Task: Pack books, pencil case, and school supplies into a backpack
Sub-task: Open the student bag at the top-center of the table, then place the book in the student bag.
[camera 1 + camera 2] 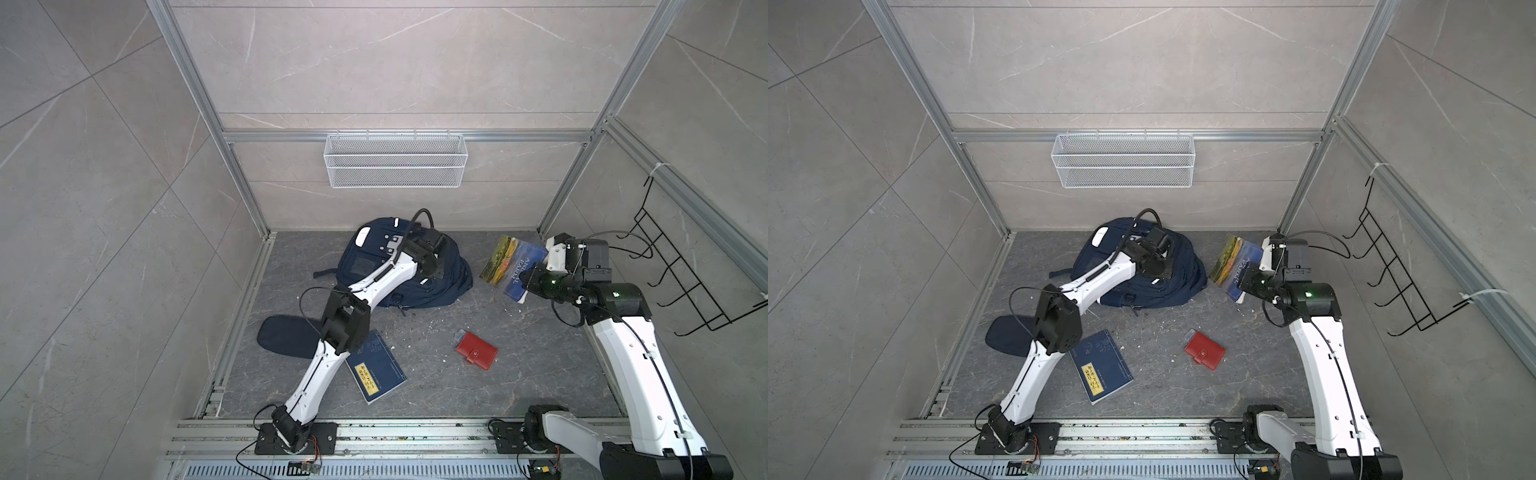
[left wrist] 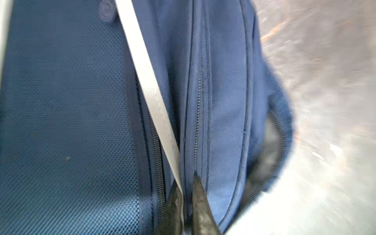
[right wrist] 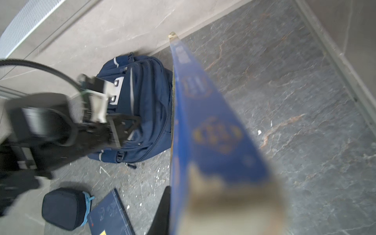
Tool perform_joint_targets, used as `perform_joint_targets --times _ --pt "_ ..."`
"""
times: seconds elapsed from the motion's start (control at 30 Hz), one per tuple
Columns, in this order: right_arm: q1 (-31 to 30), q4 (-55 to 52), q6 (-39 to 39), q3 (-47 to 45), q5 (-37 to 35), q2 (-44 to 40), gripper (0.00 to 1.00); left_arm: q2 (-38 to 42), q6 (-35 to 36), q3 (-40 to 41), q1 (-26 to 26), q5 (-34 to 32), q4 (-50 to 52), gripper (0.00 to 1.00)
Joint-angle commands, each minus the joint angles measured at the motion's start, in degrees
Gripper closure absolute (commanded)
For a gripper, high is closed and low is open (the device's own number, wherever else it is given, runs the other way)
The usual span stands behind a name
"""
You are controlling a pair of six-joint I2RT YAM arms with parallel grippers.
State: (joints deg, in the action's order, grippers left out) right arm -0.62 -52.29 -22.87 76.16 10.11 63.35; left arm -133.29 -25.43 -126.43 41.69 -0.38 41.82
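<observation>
Closed left jaws pinch a fold of the backpack [image 1: 451, 280] together with its white stripe [image 2: 146, 81], right beside a zip line, with the left arm [image 1: 386, 278] reaching over the bag from the front. The right jaws are clamped on the near corner of the landscape book [image 1: 505, 259], which the right arm [image 1: 623, 357] holds tilted just right of the backpack and apart from it. Whether its lowest corner touches the table [image 1: 540, 374] I cannot tell. The backpack lies at the back middle of the table with its front pockets facing up. One zip at the right of the left wrist view is open, so some of its grey inside shows. The pencil case [image 1: 284, 334] lies flat at the left side of the table, partly covered by the left arm, and the navy book [image 1: 376, 372] lies flat just beside it, nearer the front, also partly under that arm. The red case [image 1: 477, 352] rests in the open middle right of the table, well apart from the bag, with a clear bluish piece [image 1: 460, 333] at its far corner. A white wire basket [image 1: 395, 166] hangs on the back wall above the backpack.
</observation>
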Motion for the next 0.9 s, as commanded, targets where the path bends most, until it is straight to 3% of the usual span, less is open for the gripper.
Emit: perform_joint_targets --times 0.0,0.17,0.33,0.47,0.67,0.87 --pt "0.2 2.1 0.2 -1.4 3.9 -1.8 1.0 16.0 0.8 6.7 -3.1 11.3 -7.4 1.0" --pt "0.3 4.7 0.5 -1.4 13.2 -1.5 1.0 27.8 -4.1 21.2 -8.7 25.7 -20.1 1.0" --pt "0.2 7.8 1.7 -1.1 26.6 1.5 1.0 32.7 -7.1 25.3 -12.8 36.8 -29.3 1.0" --pt "-0.2 16.9 -3.9 -5.6 33.6 3.6 1.0 34.9 -11.0 28.1 -13.9 44.0 -39.6 1.0" --pt "-2.1 28.2 -9.5 -8.8 39.0 7.9 1.0 34.6 -14.2 28.3 -13.8 50.8 -43.6 1.0" --pt "-5.7 31.3 -8.1 -8.8 39.0 15.1 1.0 35.1 -16.0 28.5 -13.4 55.3 -45.8 1.0"
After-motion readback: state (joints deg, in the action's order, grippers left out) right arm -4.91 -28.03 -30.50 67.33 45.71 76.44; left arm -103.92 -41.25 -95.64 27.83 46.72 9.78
